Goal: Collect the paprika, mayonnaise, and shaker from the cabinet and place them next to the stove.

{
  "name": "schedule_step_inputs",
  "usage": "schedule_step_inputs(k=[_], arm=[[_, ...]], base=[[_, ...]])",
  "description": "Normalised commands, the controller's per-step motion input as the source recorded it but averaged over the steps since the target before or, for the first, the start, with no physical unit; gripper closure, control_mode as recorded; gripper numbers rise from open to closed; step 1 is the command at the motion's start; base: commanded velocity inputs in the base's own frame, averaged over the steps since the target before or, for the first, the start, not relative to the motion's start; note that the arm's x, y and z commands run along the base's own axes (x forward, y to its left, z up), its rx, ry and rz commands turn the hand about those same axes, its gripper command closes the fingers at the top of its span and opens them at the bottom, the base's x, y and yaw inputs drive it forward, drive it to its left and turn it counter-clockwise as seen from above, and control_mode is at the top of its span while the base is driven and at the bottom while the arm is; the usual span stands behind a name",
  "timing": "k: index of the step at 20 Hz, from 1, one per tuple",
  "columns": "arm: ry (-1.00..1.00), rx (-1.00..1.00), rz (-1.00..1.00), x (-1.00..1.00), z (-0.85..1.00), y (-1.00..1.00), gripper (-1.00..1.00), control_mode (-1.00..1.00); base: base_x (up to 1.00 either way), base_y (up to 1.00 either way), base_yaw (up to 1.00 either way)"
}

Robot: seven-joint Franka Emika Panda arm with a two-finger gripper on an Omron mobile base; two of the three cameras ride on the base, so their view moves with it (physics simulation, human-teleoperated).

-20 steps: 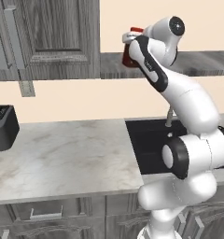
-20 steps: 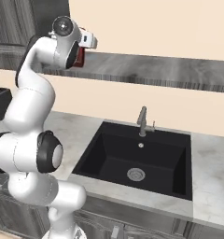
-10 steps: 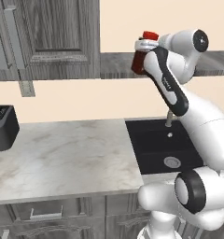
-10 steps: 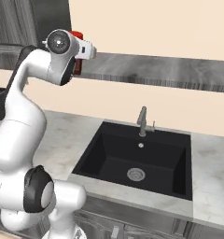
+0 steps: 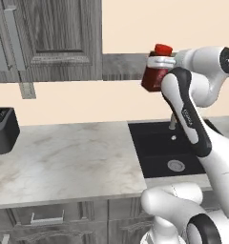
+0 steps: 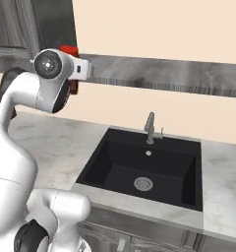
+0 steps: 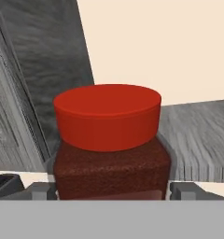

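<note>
Upright, the paprika [image 5: 155, 71] sits clamped in the pincer [image 7: 113, 190], whose fingers [image 7: 186, 190] stand wide against both sides of the bottle. It hangs in the air just in front of the grey shelf board [image 5: 123, 66], high above the black sink [image 5: 166, 148] and marble counter [image 5: 64, 157].

Both base views toward sink [image 5: 169, 152]
</note>
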Motion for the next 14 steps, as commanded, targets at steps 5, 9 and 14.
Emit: schedule_step_inputs(k=[5,9,14], arm=[[0.0,0.0,0.11,-0.99,-0.28,0.0,1.0,-1.0],[0.0,0.0,0.16,-0.97,-0.3,0.12,1.0,-1.0],[-0.04,0.0,0.19,-0.96,-0.32,0.25,1.0,-1.0]], base=[[0.0,0.0,0.0],[0.0,0.0,0.0],[0.0,0.0,0.0]])
